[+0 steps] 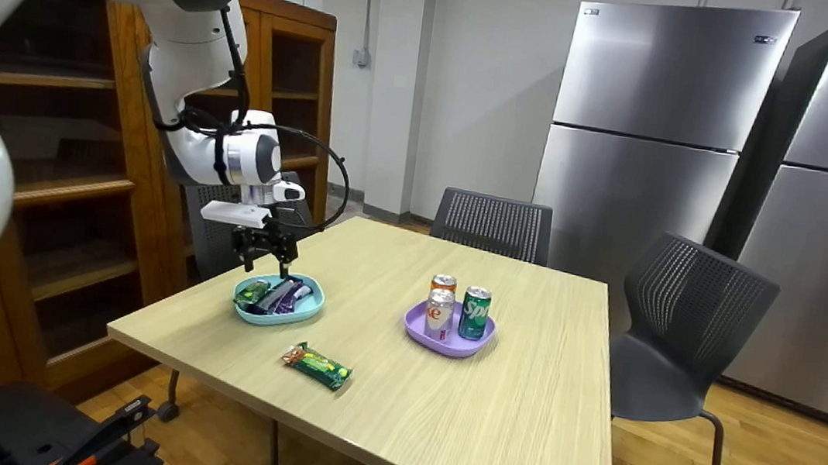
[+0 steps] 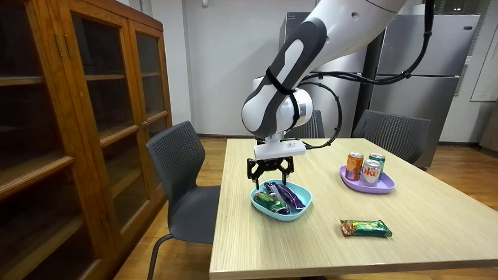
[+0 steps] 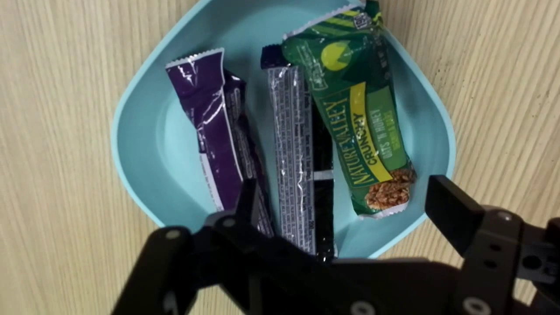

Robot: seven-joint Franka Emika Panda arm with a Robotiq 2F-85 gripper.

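Green granola bar (image 3: 356, 122), inside the blue bowl (image 3: 157, 144), below an empty gripper (image 2: 270, 184) spread wide above that bowl's rim: probably light, slick-wrapped, stiff yet crumbly, so best taken gently across the middle.

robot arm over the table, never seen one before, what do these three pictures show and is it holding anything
That machine is a robot arm ending in a gripper, a sort of two-fingered hand. Two pictures come from cameras set apart from the arm; the wrist view comes from a camera on the arm itself, looking down past the gripper. On the table sits a blue tray with a purple bar, a grey and black bar and a green bar, all in wrappers. A loose green bar lies straight on the table. A purple tray carries an orange can, a silver can and a green can. The gripper hangs open above the blue tray, holding nothing.
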